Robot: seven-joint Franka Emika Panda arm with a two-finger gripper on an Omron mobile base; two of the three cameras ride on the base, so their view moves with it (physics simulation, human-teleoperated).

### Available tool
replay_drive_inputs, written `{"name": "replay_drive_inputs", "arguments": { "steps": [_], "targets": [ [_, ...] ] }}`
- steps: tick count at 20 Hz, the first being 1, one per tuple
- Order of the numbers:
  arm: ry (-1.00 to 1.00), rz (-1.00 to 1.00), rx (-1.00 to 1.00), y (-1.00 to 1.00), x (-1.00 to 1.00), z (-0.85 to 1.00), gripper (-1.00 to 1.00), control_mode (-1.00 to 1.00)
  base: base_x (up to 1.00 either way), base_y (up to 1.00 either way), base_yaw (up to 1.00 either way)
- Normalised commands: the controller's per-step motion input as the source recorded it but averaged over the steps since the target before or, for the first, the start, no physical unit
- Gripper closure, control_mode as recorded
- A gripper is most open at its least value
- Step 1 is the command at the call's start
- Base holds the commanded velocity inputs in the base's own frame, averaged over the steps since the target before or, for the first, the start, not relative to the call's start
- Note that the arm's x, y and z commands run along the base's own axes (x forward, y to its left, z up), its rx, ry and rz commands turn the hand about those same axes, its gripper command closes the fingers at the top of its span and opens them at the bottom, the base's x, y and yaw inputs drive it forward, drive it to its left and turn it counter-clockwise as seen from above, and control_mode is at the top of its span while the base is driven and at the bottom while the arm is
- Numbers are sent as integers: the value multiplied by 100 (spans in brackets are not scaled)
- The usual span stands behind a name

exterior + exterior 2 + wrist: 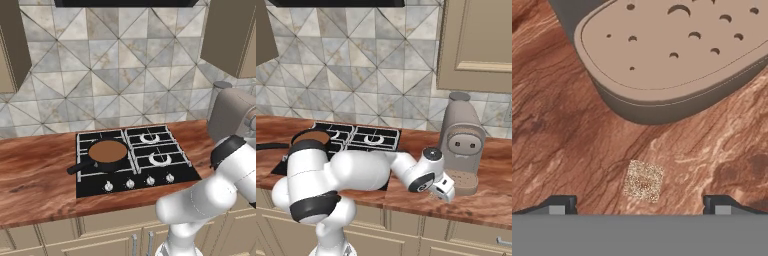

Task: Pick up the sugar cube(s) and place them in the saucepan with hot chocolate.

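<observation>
Claw (640, 205) gapes wide, empty, fingertips (559, 204) straddling sugar cube (643, 181), seemingly not touching.

coffee machine (461, 145): upright on wooden counter (35, 185) | stove (150, 165): black, set in counter | backsplash: tiled

Saucepan with hot chocolate (107, 153) on the front-left burner of black cooktop (175, 172), handle pointing left. Wooden counter (35, 175) around; grey coffee machine (231, 116) at right.
</observation>
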Motion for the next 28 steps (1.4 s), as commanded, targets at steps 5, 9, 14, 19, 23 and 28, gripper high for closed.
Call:
{"name": "replay_drive_inputs", "arguments": {
  "steps": [5,9,14,19,23,28],
  "targets": [
    [0,3,-4,0,0,-8,-100,-100,0,0,0],
    [0,2,-2,0,0,-19,-100,-100,0,0,0],
    [0,2,-3,0,0,-12,-100,-100,0,0,0],
    [0,3,-3,-1,0,0,-100,-100,0,0,0],
    [-2,3,-3,0,0,0,-100,-100,0,0,0],
    [-6,2,-3,-5,4,0,-100,-100,0,0,0]
  ]
}}
